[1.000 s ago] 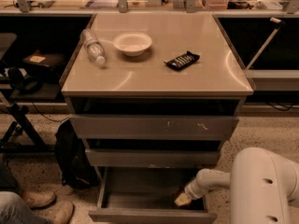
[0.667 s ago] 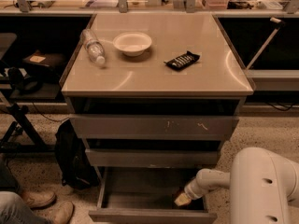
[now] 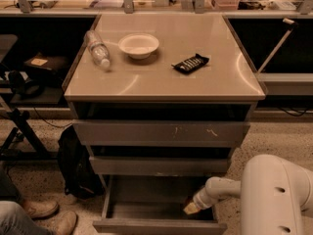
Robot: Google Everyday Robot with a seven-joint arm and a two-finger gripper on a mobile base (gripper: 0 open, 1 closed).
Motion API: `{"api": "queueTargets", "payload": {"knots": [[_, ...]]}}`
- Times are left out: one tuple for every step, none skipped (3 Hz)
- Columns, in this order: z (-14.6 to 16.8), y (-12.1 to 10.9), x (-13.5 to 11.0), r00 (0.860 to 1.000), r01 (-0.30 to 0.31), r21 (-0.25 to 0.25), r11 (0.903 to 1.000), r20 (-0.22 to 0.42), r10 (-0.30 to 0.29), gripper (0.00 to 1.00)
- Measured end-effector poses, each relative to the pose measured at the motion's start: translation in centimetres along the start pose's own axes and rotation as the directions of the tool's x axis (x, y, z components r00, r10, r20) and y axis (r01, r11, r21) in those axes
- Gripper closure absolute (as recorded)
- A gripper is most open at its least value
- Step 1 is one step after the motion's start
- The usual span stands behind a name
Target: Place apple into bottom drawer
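Note:
The bottom drawer point(image 3: 146, 202) of the grey cabinet is pulled out, and its front rim sits near the lower edge of the view. My gripper point(image 3: 191, 208) reaches down into the right part of this drawer, close to its floor, on a white arm coming from the lower right. The apple does not show clearly. It is either hidden by the gripper or lost in the dark corner beside it. The middle drawer point(image 3: 159, 165) and the scratched top drawer point(image 3: 161, 132) are slightly out.
On the cabinet top point(image 3: 161, 82) are a white bowl point(image 3: 139, 45), a lying plastic bottle point(image 3: 98, 49) and a black snack bar point(image 3: 190, 63). A black backpack point(image 3: 73, 165) leans at the cabinet's left. A person's shoes point(image 3: 46, 214) are at the lower left. My arm's white body point(image 3: 279, 195) fills the lower right.

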State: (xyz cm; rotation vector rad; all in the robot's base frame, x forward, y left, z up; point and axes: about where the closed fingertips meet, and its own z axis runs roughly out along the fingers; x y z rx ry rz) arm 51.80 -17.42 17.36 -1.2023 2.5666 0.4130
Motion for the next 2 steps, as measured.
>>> {"api": "queueTargets", "payload": {"knots": [[0.0, 0.0, 0.0, 1.0, 0.0, 0.0, 1.0, 0.0, 0.0, 0.0], [0.0, 0.0, 0.0, 1.0, 0.0, 0.0, 1.0, 0.0, 0.0, 0.0]]}}
